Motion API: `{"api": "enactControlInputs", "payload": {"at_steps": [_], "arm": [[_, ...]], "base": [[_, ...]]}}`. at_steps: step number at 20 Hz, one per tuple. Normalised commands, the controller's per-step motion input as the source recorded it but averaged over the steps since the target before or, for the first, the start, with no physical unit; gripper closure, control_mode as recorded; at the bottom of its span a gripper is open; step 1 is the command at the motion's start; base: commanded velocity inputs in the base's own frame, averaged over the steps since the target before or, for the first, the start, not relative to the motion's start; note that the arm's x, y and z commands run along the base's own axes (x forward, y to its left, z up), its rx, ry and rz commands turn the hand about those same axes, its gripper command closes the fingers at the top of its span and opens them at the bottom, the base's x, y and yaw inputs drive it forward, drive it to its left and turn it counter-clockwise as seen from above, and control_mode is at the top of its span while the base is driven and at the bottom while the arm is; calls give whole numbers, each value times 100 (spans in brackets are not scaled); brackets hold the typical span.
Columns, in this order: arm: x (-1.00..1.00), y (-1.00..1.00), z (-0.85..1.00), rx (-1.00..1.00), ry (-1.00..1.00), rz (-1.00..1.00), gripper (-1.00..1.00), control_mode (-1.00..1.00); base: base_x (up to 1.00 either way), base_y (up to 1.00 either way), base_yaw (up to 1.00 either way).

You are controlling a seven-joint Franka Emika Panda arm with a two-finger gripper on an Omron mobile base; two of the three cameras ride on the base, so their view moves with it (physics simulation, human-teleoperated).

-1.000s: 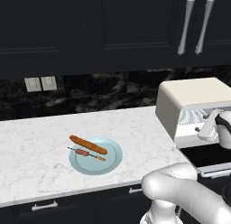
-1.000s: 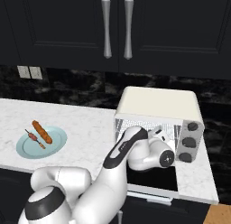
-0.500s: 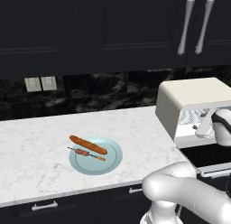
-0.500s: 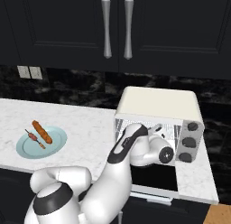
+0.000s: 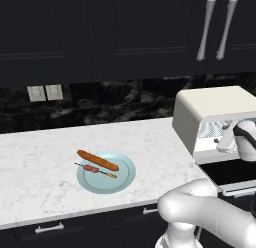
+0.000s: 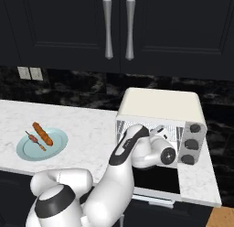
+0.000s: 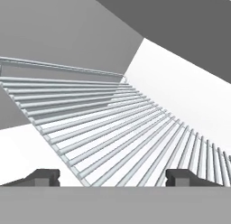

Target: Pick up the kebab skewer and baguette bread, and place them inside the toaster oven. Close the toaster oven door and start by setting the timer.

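The cream toaster oven (image 5: 210,104) (image 6: 160,105) stands at the counter's right end. Its dark glass door (image 5: 227,172) (image 6: 155,180) hangs folded down and open. My gripper (image 5: 226,140) (image 6: 157,130) (image 7: 113,178) sits at the oven's mouth, open, with nothing between its fingers. In the hand view the wire rack (image 7: 117,128) spreads just ahead of the fingertips. The baguette bread (image 5: 97,160) (image 6: 42,133) and the kebab skewer (image 5: 95,170) (image 6: 35,141) lie side by side on a light blue plate (image 5: 125,179) (image 6: 27,153), far left of the gripper.
Three round knobs (image 6: 192,143) run down the oven's right front panel. Dark upper cabinets with silver handles (image 6: 118,29) hang above. Wall outlets (image 5: 45,92) sit on the black backsplash. White marble counter (image 5: 40,157) stretches between plate and oven.
The hand has shifted slightly at the oven's mouth and its fingers have come a little closer together. The plate, the bread and the skewer have not moved.
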Motion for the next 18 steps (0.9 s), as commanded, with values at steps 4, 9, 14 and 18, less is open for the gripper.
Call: {"api": "enactControlInputs", "payload": {"at_steps": [4, 9, 14, 18], "arm": [[0, 0, -11, 0, 0, -4, 100, -100], [-7, 0, -9, 0, 0, -8, 100, -100], [-50, 1, -9, 0, 0, -10, 100, -100], [-72, 1, -2, 0, -2, -10, 100, -100]], "base": [[0, 0, 0], [0, 0, 0], [0, 0, 0], [0, 0, 0]]}}
